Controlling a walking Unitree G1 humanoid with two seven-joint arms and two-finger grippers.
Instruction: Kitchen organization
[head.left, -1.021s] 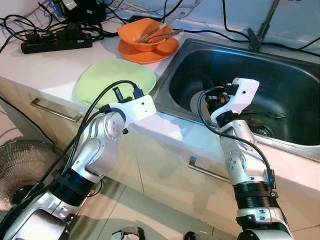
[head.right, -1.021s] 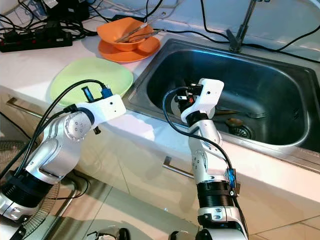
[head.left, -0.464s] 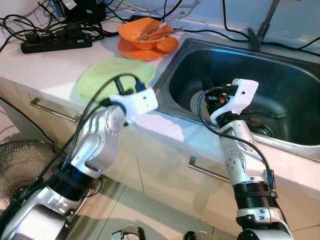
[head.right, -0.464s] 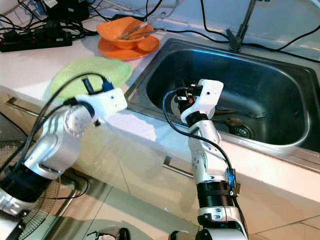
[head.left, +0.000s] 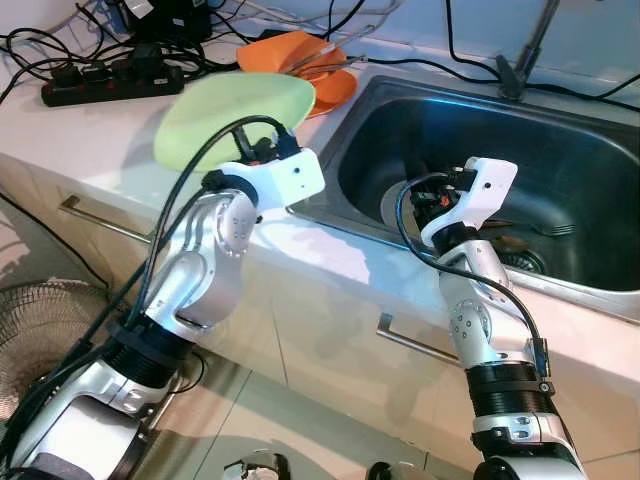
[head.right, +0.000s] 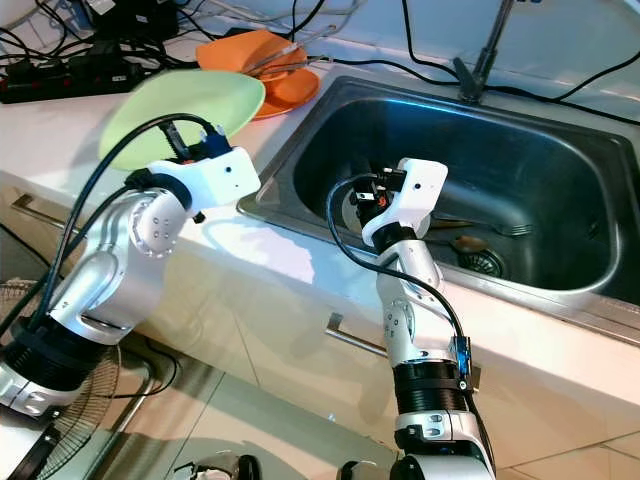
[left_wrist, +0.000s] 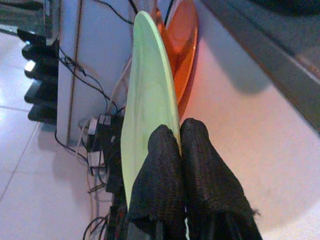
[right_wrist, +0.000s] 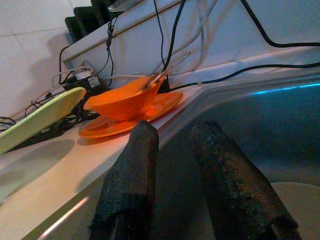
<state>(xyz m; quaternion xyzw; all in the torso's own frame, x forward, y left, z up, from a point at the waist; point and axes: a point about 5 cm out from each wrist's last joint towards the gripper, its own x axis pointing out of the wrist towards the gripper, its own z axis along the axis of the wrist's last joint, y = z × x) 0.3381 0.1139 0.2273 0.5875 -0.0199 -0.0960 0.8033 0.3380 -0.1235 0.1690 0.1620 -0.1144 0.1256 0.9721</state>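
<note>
Pale green round plate (head.left: 232, 115) lifted clear of white countertop (head.left: 110, 135).
Left gripper (left_wrist: 179, 145) pinches its rim; right gripper (right_wrist: 172, 150), fingers parted, hangs inside steel sink (head.left: 590, 190).

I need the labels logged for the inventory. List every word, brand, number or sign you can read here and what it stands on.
No readable text in these pictures.
Power strip: any markings too small to read.
Green plate, orange bowl: plain, no print.
</note>
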